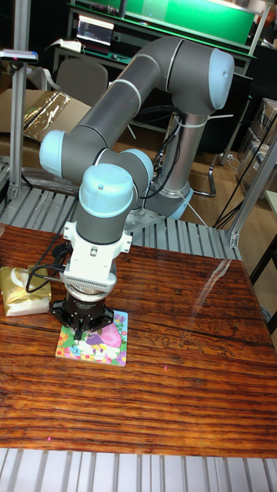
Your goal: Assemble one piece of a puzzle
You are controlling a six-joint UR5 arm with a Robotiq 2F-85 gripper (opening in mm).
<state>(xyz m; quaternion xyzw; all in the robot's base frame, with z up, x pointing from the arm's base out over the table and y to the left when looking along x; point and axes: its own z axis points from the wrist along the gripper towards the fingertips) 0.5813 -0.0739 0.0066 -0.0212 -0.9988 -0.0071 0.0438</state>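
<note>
A colourful square puzzle board point(104, 342) lies flat on the wooden table point(177, 369), left of centre. My gripper point(80, 332) points straight down onto the board's left part, its fingertips at the board's surface. The wrist and black gripper body hide the fingers' gap, so I cannot tell whether a puzzle piece is held. No loose piece shows elsewhere on the table.
A yellow and white bag point(23, 290) lies at the table's left edge, close beside the gripper. The arm's base point(173, 204) stands behind the table on a metal rail frame. A chair and benches stand further back.
</note>
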